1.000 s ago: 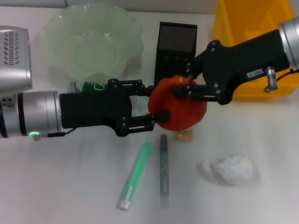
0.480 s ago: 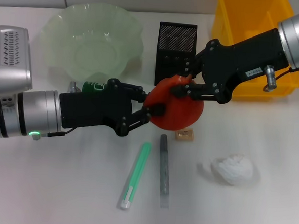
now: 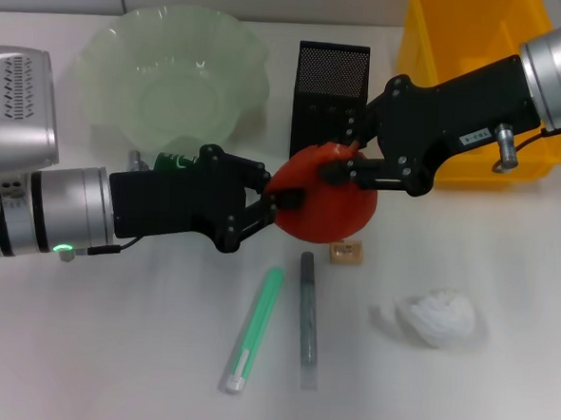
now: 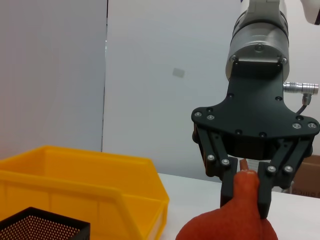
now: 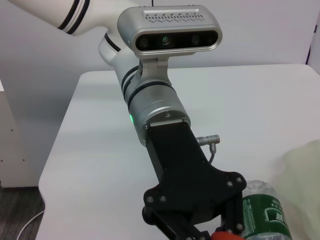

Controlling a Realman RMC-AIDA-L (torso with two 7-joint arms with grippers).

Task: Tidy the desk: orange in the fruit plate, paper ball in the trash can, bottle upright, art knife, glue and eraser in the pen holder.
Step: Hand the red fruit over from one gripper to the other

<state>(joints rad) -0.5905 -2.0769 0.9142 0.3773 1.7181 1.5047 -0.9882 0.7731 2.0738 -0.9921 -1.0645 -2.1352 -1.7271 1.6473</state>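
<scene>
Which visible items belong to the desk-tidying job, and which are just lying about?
Job items: orange, fruit plate, paper ball, trash can, bottle, eraser, pen holder.

Just lying about: green pen, grey pen.

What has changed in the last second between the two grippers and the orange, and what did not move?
The left gripper closed its fingers onto the orange, which shifted slightly toward the robot's left. The right gripper still pinches the orange's top, so both hold it now, above the table. The fruit plate, pen holder, trash can, eraser, paper ball and bottle stayed in place.
</scene>
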